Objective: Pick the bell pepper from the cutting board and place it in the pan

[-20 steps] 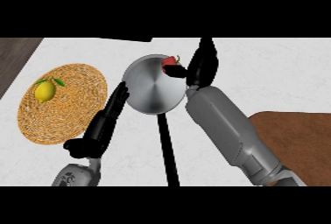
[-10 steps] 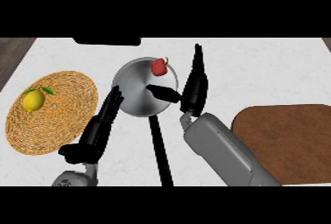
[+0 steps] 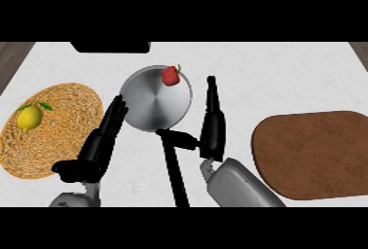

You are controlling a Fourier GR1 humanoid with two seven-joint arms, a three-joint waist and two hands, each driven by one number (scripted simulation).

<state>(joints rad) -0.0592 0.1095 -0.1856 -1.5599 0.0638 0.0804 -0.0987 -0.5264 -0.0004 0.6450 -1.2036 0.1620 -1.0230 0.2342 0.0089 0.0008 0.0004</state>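
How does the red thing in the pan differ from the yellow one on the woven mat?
The bell pepper is red; the lemon is yellow. The bell pepper lies at the far rim of the steel pan, the lemon near the left edge of the woven mat. The lemon carries green leaves; the bell pepper shows only a short stem. Both are small beside what holds them.

Red bell pepper [image 3: 171, 76] inside steel pan [image 3: 147, 104].

pale, faintly marbled counter top [image 3: 287, 73], dark wooden strips [image 3: 10, 61] at both upper corners, black block [image 3: 110, 46] at far edge
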